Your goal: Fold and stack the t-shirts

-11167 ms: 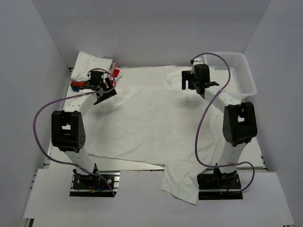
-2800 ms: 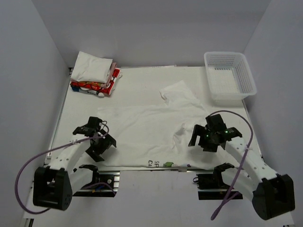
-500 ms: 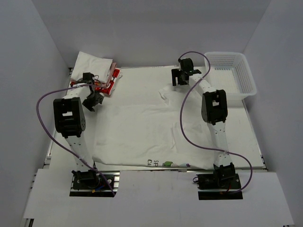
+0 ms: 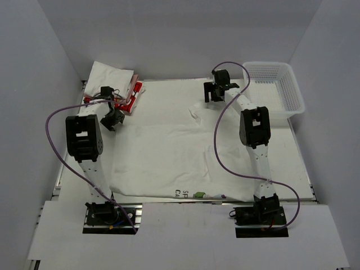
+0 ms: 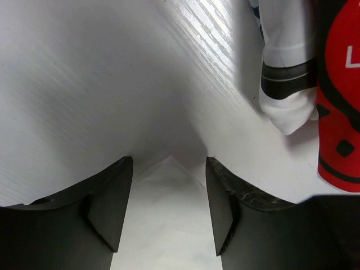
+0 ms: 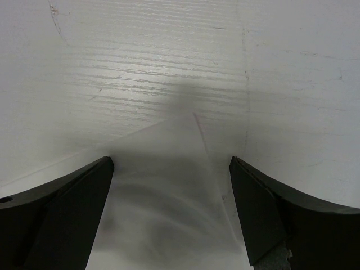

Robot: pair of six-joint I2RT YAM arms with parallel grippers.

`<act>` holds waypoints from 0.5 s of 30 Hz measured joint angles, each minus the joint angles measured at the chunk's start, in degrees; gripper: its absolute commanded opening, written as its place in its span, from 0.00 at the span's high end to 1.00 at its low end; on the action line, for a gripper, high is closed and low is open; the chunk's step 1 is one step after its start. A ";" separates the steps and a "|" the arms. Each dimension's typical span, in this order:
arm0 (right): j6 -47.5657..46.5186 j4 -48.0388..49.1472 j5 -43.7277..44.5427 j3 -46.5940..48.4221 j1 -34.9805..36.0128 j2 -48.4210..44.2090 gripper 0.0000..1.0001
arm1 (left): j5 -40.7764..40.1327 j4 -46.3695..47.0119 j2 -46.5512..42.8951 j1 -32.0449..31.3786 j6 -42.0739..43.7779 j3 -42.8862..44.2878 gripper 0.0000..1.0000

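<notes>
Released left fingers (image 5: 107, 208) and right fingers (image 6: 62, 208) straddle upper corners of a large white cloth t-shirt (image 4: 169, 152) spread on a white worktop (image 4: 292, 160) between grey walls (image 4: 180, 34).

Dark lettering (image 4: 183, 193) on the spread white t-shirt's (image 4: 169, 152) near edge is too small to read.

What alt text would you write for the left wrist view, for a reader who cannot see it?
The left end effector stands open, with the pointed corner of a white t-shirt between its fingers, on the white table. At the upper right lie a white sleeve with a dark band and a red t-shirt.
</notes>
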 measured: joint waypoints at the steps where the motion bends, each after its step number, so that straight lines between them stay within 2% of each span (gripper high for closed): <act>1: 0.00 0.02 0.04 -0.02 0.00 -0.02 0.10 | 0.02 0.24 -0.28 -0.09 0.09 -0.46 0.35; 4: 0.02 0.24 0.39 -0.44 0.00 -0.20 0.10 | -0.09 1.29 -1.79 -0.17 0.20 -2.89 0.38; 8: -0.04 0.50 1.27 -1.09 0.09 -0.59 0.10 | -1.03 0.04 -3.54 -0.37 0.17 -5.40 0.49; 9: -0.07 0.57 1.55 -1.44 0.11 -0.85 0.10 | -1.44 -0.09 -3.87 -0.39 0.26 -5.97 0.57; 11: -0.09 0.52 1.95 -1.92 0.15 -1.18 0.10 | -1.55 -0.04 -4.28 -0.39 0.46 -6.67 0.64; 12: -0.07 0.61 2.03 -2.21 0.15 -1.29 0.10 | -1.57 -0.15 -4.31 -0.37 0.87 -6.82 0.75; 14: -0.07 0.57 2.14 -2.34 0.15 -1.40 0.10 | -1.29 -0.33 -4.24 -0.26 1.42 -6.64 0.86; 15: -0.07 0.57 2.16 -2.36 0.17 -1.40 0.10 | -1.03 -0.44 -4.04 -0.26 1.53 -6.36 1.00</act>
